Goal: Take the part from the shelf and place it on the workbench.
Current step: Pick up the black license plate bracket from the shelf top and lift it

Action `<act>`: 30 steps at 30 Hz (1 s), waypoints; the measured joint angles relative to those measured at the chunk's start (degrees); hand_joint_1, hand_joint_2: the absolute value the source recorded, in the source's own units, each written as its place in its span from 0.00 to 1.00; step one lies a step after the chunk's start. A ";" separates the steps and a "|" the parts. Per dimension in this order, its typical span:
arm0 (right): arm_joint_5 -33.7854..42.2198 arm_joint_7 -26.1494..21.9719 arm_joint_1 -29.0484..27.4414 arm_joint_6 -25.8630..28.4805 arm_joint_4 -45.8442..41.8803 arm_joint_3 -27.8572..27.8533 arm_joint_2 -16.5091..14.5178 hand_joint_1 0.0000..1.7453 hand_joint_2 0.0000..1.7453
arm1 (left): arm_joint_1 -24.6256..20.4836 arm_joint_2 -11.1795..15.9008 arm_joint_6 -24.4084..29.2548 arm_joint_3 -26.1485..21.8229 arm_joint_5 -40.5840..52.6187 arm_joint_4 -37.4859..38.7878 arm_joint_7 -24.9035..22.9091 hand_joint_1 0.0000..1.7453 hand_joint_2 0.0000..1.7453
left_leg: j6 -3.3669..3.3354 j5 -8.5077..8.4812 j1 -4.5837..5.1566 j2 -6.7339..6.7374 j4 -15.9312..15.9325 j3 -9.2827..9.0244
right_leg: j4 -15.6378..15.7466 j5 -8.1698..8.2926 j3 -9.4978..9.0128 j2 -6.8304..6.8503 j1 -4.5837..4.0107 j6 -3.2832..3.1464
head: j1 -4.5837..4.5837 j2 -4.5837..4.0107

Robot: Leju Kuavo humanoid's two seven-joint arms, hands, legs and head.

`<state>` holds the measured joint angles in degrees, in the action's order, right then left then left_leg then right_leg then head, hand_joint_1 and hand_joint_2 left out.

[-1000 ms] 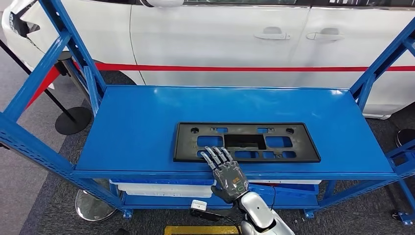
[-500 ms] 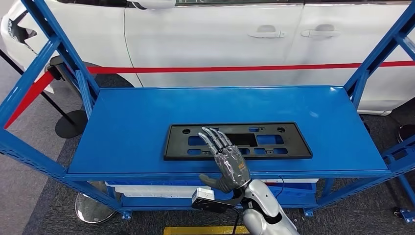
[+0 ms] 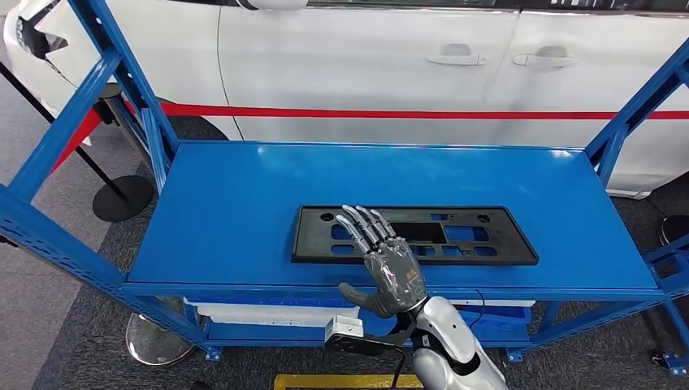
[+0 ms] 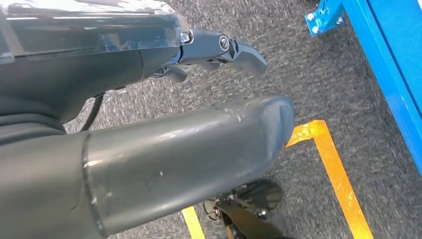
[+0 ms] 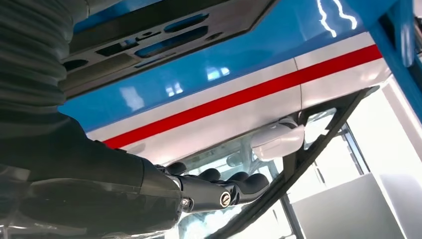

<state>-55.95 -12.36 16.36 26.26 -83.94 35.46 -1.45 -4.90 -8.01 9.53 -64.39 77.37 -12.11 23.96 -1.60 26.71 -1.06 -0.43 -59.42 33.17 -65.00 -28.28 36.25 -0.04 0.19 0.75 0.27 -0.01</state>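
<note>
Head view, looking down on a blue steel shelf (image 3: 244,219). The part (image 3: 414,235), a flat black rectangular plastic plate with rectangular cut-outs and small round holes, lies flat on the top deck of the shelf, nearer the front edge than the back and slightly right of centre.

My right robot hand (image 3: 390,272) rises from below the front edge of the shelf, back of the hand toward the camera. Its fingers (image 3: 363,225) are straight and spread, extended over the left portion of the part; whether the tips touch the plate cannot be told. The thumb sticks out sideways below the shelf edge. The hand is released and grasps nothing. In the right wrist view the same fingers (image 5: 219,191) appear extended, with the part (image 5: 149,40) and the blue deck beyond them.

My left robot hand (image 4: 149,149) hangs over grey carpet (image 4: 318,74), with orange floor tape (image 4: 333,169) beneath it. A thick grey thumb and one dark finger are seen close up; this hand is released.

Behind the shelf stands a white car (image 3: 406,73) with a red barrier belt in front of its doors. A white bin (image 3: 268,313) sits on the lower level of the shelf.
</note>
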 joint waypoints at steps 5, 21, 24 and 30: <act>-6.35 2.05 0.36 0.88 2.84 0.40 -0.02 0.00 1.00 | -0.26 -0.29 -0.02 0.03 0.62 0.00 -0.05 0.00 0.00 | 1.33 -0.06 0.04 -0.04 0.38 -0.01 | 6.97 1.85 -2.96 -0.01 -0.44 -1.21 | 0.04 0.01; -17.82 7.90 2.22 5.40 11.95 0.75 -0.90 0.00 1.00 | -0.61 -0.45 -0.28 0.19 1.42 0.00 -0.21 0.00 0.00 | 0.73 0.00 0.02 0.04 -0.33 0.33 | 5.60 0.83 -2.73 0.07 -0.22 -0.18 | -0.56 0.01; -18.76 8.92 3.40 6.21 13.64 0.61 -1.31 0.00 1.00 | -0.79 -0.62 -0.32 0.27 1.69 0.00 -0.39 0.00 0.00 | -0.08 -0.41 -0.20 0.17 0.15 0.35 | -1.14 -3.26 0.39 0.04 0.15 0.75 | -0.03 0.01; -20.28 10.72 6.98 8.23 19.39 -0.40 -3.48 0.00 1.00 | -1.05 -0.81 -0.56 1.12 2.61 0.00 -0.95 0.00 0.00 | -0.11 -0.43 -0.13 0.13 0.16 0.29 | -1.95 -0.60 1.20 0.01 0.42 0.56 | 0.10 0.01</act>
<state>-76.23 -1.64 23.34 34.49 -64.55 35.05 -4.92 -5.95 -8.82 8.97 -63.27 79.98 -12.11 23.00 -1.71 26.27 -1.18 -0.31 -59.26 33.46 -66.96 -28.88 37.45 -0.03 0.60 1.31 0.37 0.00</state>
